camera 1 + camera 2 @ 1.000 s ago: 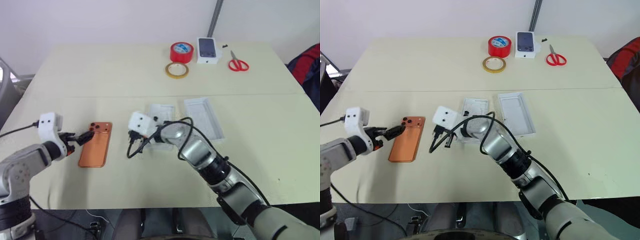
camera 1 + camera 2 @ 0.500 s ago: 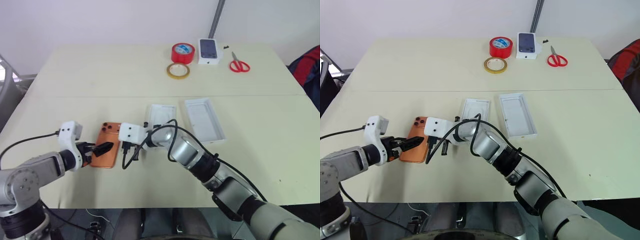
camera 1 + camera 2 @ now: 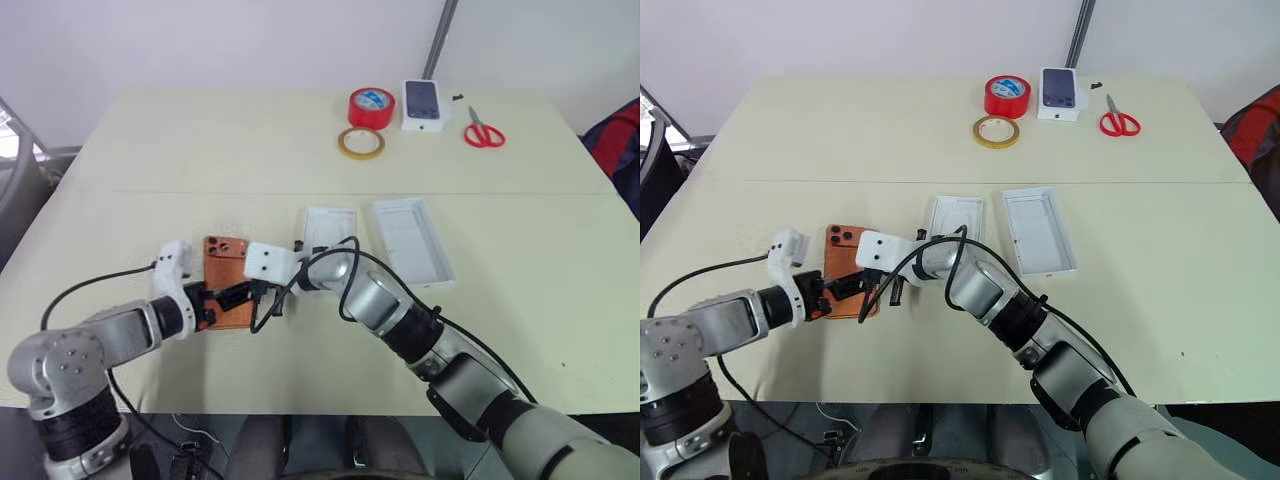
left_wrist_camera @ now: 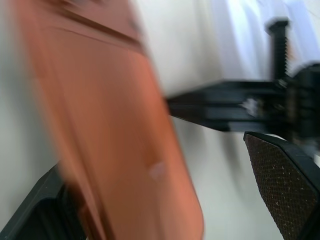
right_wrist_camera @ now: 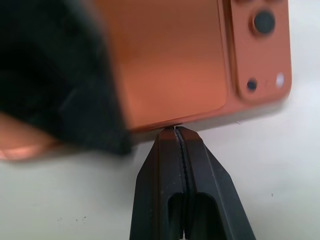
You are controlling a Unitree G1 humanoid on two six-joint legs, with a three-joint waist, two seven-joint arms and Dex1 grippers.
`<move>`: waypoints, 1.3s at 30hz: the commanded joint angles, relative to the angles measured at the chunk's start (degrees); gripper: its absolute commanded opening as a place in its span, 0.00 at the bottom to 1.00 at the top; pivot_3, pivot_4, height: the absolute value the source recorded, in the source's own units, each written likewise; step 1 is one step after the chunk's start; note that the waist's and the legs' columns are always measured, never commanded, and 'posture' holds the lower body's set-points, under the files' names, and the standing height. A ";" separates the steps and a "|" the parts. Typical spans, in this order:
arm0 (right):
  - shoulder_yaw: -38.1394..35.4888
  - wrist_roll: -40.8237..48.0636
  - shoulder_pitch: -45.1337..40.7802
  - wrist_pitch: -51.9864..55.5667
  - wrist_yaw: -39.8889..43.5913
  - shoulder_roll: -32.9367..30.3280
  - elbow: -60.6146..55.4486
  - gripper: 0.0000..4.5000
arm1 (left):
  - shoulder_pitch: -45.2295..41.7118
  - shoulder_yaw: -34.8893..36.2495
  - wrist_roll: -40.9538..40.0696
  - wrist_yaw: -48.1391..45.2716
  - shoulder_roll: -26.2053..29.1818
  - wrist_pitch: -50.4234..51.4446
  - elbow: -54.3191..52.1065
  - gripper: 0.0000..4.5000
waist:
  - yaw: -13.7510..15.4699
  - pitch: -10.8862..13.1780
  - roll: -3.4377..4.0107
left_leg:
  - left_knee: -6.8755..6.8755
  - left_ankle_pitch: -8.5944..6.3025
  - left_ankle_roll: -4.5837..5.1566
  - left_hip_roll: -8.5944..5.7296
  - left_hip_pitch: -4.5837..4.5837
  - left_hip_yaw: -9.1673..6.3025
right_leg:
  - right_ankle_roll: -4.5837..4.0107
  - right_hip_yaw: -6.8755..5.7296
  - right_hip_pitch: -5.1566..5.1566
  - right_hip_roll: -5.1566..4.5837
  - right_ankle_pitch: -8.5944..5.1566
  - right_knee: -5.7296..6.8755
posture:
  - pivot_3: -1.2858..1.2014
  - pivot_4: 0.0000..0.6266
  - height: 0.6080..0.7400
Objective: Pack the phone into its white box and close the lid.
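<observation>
The near end of the phone (image 3: pixel 226 283) is covered by the left hand (image 3: pixel 232 297) and its fingers. Beside the right hand (image 5: pixel 176 131), one end of the phone is hidden behind a dark blurred finger (image 5: pixel 65 75) of the left hand. In the left wrist view the phone (image 4: pixel 115 135) is smeared and cut off by the frame's edges. The white box (image 3: pixel 322 240) is partly hidden behind the right arm.

My arms (image 3: pixel 400 322) were silver-grey with black joint bands; white camera blocks (image 3: pixel 271 263) sat at each wrist, black cables (image 3: pixel 95 283) looped alongside, and fingers (image 5: pixel 182 165) were black.
</observation>
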 commanded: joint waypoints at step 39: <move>-2.13 -0.18 0.85 0.62 0.44 -0.26 -5.72 0.00 | 1.45 19.01 -13.00 15.68 -6.95 0.51 7.02 0.10 | 0.01 -0.08 -0.13 | -0.04 0.01 -0.04 0.04 0.00 -0.01 | 0.00 0.00 -0.02 0.02 0.00 -0.03 | 0.52 0.24 1.00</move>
